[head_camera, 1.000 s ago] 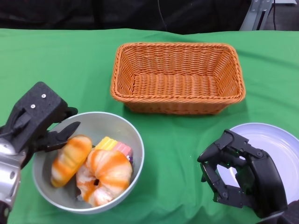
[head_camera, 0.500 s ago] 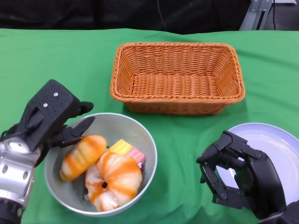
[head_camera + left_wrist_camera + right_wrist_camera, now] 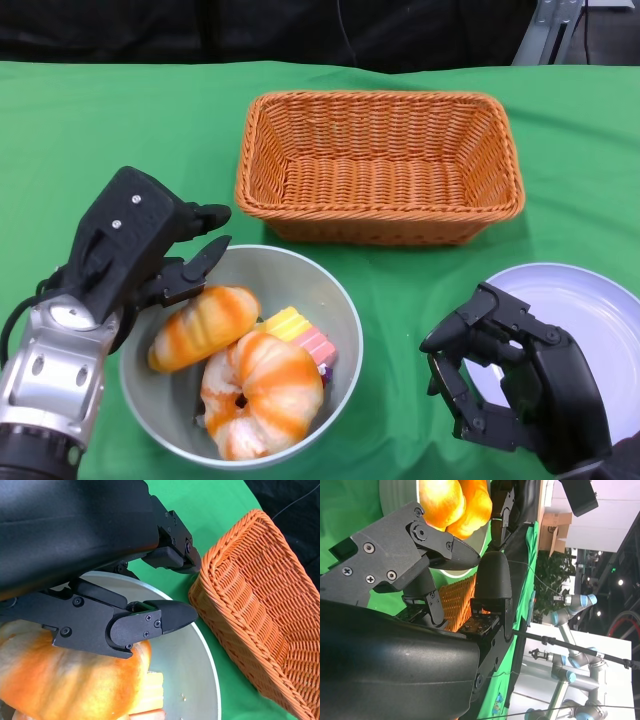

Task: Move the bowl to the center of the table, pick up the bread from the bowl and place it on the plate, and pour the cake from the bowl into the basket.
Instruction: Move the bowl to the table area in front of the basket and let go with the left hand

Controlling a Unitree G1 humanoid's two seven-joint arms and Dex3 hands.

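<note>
A grey bowl (image 3: pixel 345 310) stands at the front left of the green table, just in front of the basket. It holds a long orange-striped bread roll (image 3: pixel 205 325), a ring-shaped bread (image 3: pixel 262 392) and a yellow-and-pink cake slice (image 3: pixel 300 335). My left hand (image 3: pixel 135 245) pushes against the bowl's far-left rim, with fingers (image 3: pixel 150 622) inside above the roll (image 3: pixel 65 680). My right hand (image 3: pixel 515 385) hovers at the left edge of the white plate (image 3: pixel 590 310), fingers loosely bent and apart, holding nothing.
An orange wicker basket (image 3: pixel 380 225) sits at the middle back, with nothing in it; the left wrist view shows its wall (image 3: pixel 260 610) close to the bowl's rim (image 3: pixel 192 670). Green cloth lies bare between bowl and plate.
My left hand has slid the bowl and its contents to the right, toward the table's middle. The right hand has stayed put.
</note>
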